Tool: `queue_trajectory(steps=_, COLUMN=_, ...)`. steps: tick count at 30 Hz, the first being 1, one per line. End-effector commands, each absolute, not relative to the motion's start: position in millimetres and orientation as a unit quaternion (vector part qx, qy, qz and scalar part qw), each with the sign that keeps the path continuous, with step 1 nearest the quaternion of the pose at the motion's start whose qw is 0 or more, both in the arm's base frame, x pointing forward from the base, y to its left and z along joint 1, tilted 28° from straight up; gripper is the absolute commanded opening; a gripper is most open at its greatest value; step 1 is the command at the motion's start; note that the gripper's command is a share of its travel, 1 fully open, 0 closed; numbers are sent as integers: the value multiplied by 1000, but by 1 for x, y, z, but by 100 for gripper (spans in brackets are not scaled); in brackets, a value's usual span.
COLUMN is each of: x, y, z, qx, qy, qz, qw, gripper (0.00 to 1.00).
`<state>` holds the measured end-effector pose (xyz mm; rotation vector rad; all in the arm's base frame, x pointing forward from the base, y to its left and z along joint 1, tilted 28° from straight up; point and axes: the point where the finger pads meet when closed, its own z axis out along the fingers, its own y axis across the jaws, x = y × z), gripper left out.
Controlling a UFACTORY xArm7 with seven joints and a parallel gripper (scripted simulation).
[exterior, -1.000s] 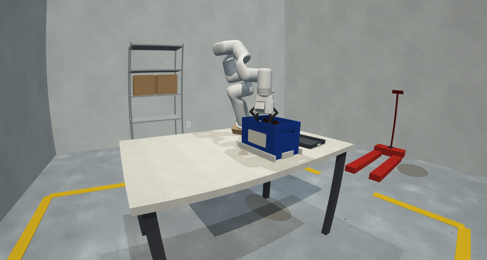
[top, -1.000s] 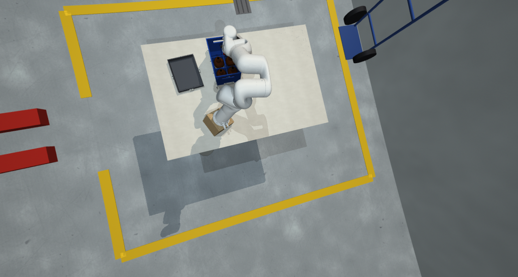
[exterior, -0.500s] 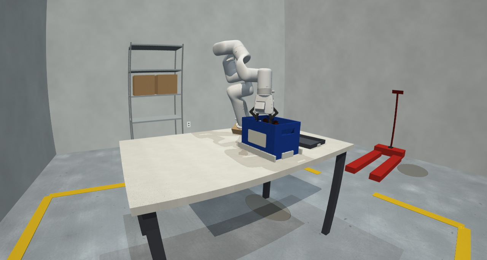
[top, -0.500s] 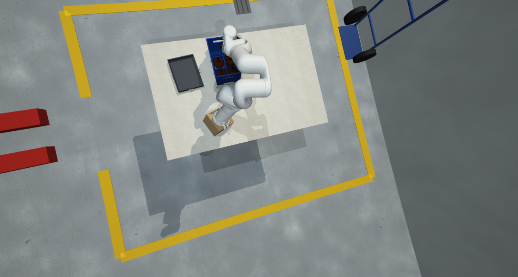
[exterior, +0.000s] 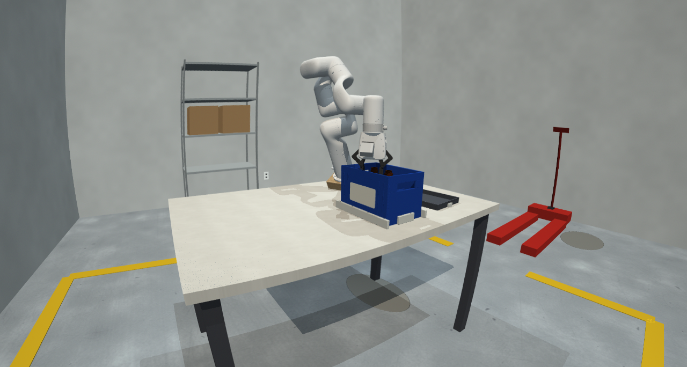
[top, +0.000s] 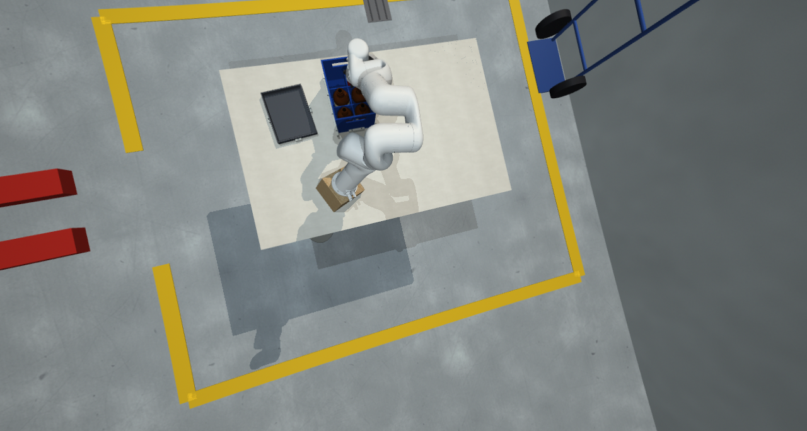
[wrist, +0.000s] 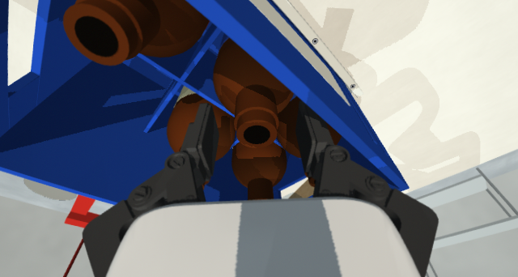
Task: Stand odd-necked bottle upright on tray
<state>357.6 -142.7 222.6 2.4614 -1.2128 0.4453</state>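
The blue crate (top: 354, 125) (exterior: 406, 204) (wrist: 61, 155) stands on the table and holds several brown bottles, some partly hidden by the arm or crate walls. My gripper (exterior: 372, 169) (wrist: 256, 117) is open, pointing down into the crate. Its fingers stand on either side of one bottle's neck (wrist: 256, 103), with a gap on both sides in the wrist view. Another bottle (wrist: 125, 34) stands in a cell at the upper left of the wrist view. Four bottle tops (top: 340, 97) (top: 344, 113) show in the top view. The dark tray (top: 289, 114) (exterior: 439, 200) lies beside the crate, with no bottle on it.
Low pale stops (exterior: 360, 214) (exterior: 406, 218) line the crate's foot. The robot's base stands on a wooden block (top: 333, 196) on the table (top: 451, 118). Crate dividers and walls stand close around the fingers. A shelf (exterior: 220, 100) stands beyond the table.
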Motion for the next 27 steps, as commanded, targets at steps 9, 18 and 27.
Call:
queue_trajectory(steps=9, x=356, y=-131, z=246, qx=871, qy=-429, qz=160, qw=180, gripper=65)
queue_trajectory(steps=18, x=352, y=-117, z=274, qx=871, qy=-429, qz=160, qw=180, gripper=65)
queue_trajectory(steps=27, x=350, y=-109, z=289, qx=871, qy=-429, qz=160, qw=180, gripper=65)
